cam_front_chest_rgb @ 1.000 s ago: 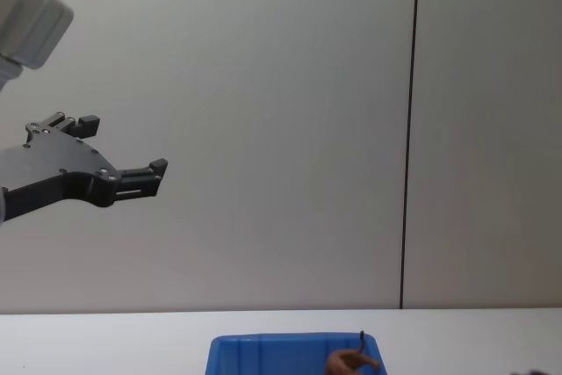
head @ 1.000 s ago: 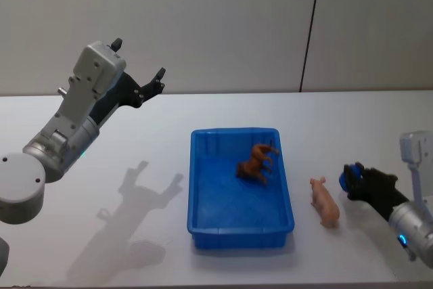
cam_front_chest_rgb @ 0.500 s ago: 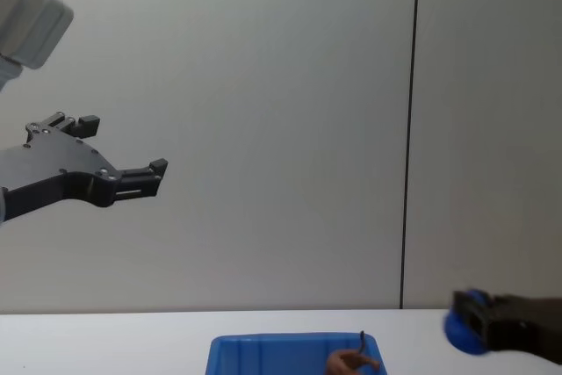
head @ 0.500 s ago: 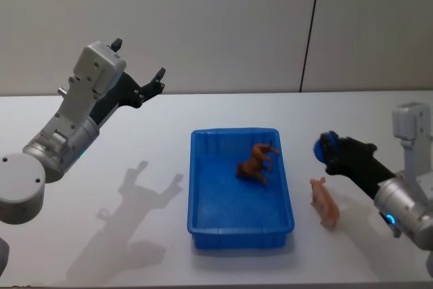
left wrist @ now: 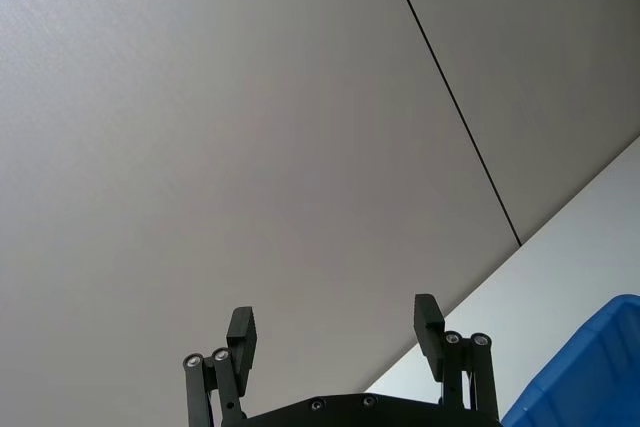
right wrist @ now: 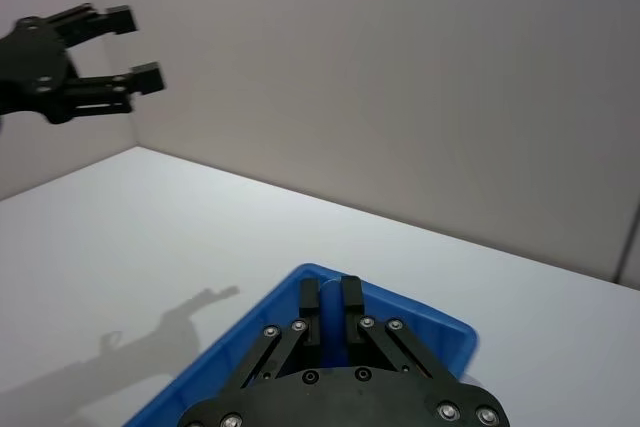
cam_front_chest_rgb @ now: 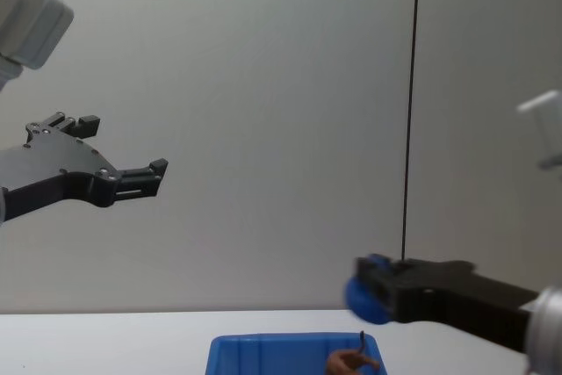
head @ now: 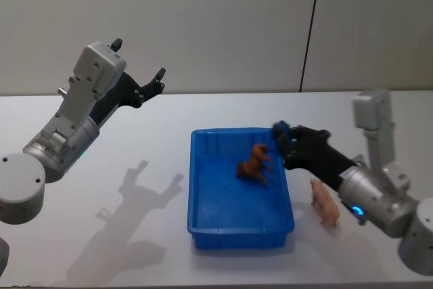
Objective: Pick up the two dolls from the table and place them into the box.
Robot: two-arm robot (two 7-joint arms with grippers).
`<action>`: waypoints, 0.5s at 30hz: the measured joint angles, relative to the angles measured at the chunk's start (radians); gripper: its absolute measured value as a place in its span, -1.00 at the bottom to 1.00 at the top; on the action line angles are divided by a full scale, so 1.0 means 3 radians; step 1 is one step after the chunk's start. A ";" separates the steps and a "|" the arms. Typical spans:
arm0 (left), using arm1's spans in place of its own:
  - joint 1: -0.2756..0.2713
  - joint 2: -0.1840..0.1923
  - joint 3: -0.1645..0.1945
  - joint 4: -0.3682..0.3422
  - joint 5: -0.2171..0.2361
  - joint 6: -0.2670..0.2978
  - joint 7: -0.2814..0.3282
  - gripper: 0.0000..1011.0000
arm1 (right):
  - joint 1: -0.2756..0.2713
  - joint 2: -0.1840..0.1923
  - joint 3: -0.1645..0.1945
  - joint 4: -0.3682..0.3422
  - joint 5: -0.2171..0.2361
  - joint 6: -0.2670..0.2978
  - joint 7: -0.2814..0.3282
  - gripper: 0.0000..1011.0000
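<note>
**Right gripper [head: 281,135] shut above box [head: 240,232]; pink doll [head: 325,202] out on table [head: 122,167]**

Saw the table running wide and white to both side edges of the head view, with much bare top left of the box and a narrower bare strip in front of it. Noted a grey wall [head: 223,25] behind, split by one dark upright seam [head: 310,28].

Found the box just right of the table's middle, long sides pointing away from the robot, with a thick rim and ribs under it on the near wall.

Found the left arm raised well above the table's left part, far from the box. Read the left gripper [left wrist: 334,317] as open, fingers spread wide with wall showing between them. Spotted its shadow [head: 139,187] on the bare top left of the box.

Found the right arm reaching in from the right, across the table's right part. Placed the right gripper above the box's far right corner, just above the rim by the chest view. Read its jaws as closed, fingers [right wrist: 350,299] pressed nearly together, blue at the tip, gripping a small blue object.

Located the brown doll [head: 256,162] inside the box, in its far right part, near the gripper tip but apart from it.

Located the pink doll on the table, just beside the box's right wall without touching it, close by the right forearm in the head view.
</note>
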 joint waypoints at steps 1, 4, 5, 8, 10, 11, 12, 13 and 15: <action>0.0000 0.0000 0.0000 0.0000 0.0000 0.0000 0.0000 0.98 | 0.0015 -0.0014 -0.0013 0.0015 -0.0015 -0.0002 0.0035 -0.78; 0.0000 0.0000 0.0000 0.0000 0.0000 0.0000 0.0000 0.98 | 0.0080 -0.0077 -0.0065 0.0099 -0.0069 -0.0008 0.0127 -0.63; 0.0000 0.0000 0.0000 0.0000 0.0000 0.0000 0.0000 0.98 | 0.0095 -0.0091 -0.0076 0.0120 -0.0086 -0.0010 0.0153 -0.60; 0.0000 0.0000 0.0000 0.0000 0.0000 0.0000 0.0000 0.98 | 0.0148 -0.0137 -0.0113 0.0195 -0.0132 -0.0015 0.0210 -0.37; 0.0000 0.0000 0.0000 0.0000 0.0000 0.0000 0.0000 0.98 | 0.0181 -0.0168 -0.0138 0.0248 -0.0166 -0.0017 0.0227 -0.29; 0.0000 0.0000 0.0000 0.0000 0.0000 0.0000 0.0000 0.98 | 0.0190 -0.0176 -0.0143 0.0260 -0.0175 -0.0016 0.0228 -0.22; 0.0000 0.0000 0.0000 0.0000 0.0000 0.0000 0.0000 0.98 | 0.0204 -0.0192 -0.0157 0.0284 -0.0192 -0.0016 0.0227 -0.16; 0.0000 0.0000 0.0000 0.0000 0.0000 0.0000 0.0000 0.98 | 0.0209 -0.0197 -0.0162 0.0293 -0.0200 -0.0015 0.0222 -0.05; 0.0000 0.0000 0.0000 0.0000 0.0000 0.0000 0.0000 0.98 | 0.0215 -0.0207 -0.0169 0.0306 -0.0215 -0.0011 0.0206 0.03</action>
